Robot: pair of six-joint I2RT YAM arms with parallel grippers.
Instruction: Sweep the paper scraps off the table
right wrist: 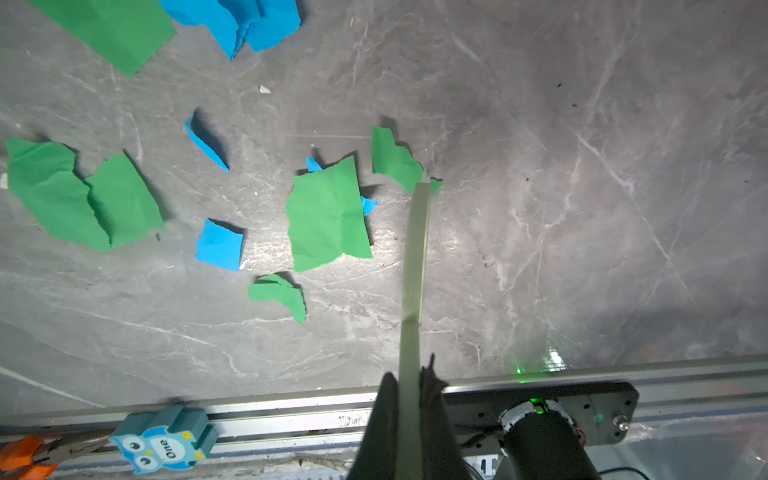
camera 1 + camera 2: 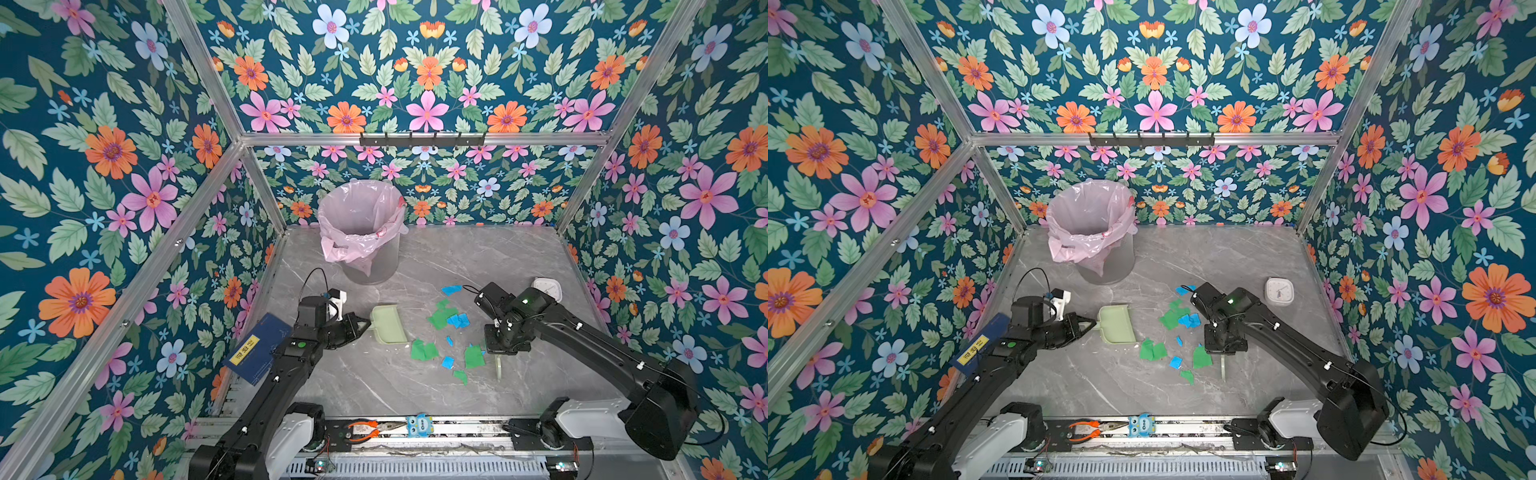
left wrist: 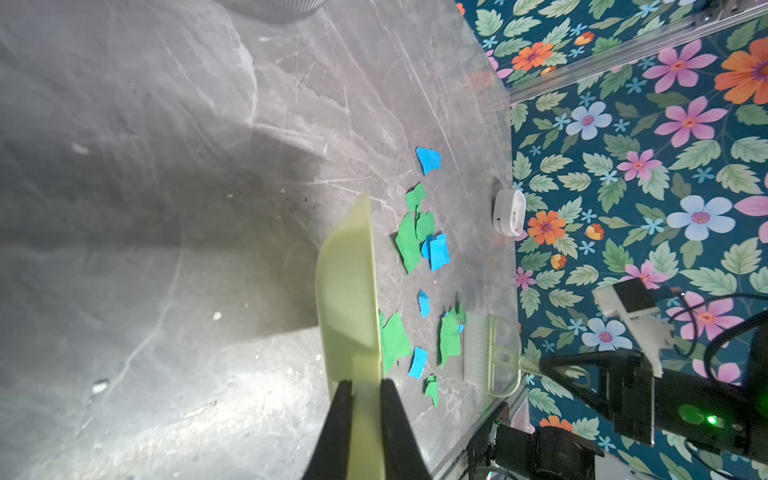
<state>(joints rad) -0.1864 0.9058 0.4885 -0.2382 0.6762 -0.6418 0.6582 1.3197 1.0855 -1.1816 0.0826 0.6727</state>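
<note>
A light-grey, marble-patterned tabletop (image 2: 457,257) with white veins fills the floor of the flower-papered enclosure. At its back, left of centre, a round translucent bin (image 2: 370,270) lined with a pink plastic bag stands upright. In front of the bin, the black left gripper (image 2: 366,324) is pinched on the handle of a pale green plastic dustpan (image 2: 388,324). The left wrist view shows both fingers pressed against that handle (image 3: 365,384). The pan's open lip faces right, towards the litter. Well to the right, the black right gripper (image 2: 498,351) points down and is clamped on the handle of a pale green plastic brush (image 3: 498,353) with white bristles. The brush is held upright with its bristles pointing down at the tabletop, and the right wrist view shows it edge-on (image 1: 417,249). A small square white clock (image 2: 1279,291) lies flat near the right wall, behind the right arm. The torn bright green and sky-blue paper scraps (image 2: 444,318) lie scattered on the tabletop in a loose band between dustpan and brush. One green scrap is just beside the pan's lip, and another sits just beside the bristles (image 1: 328,216).
</note>
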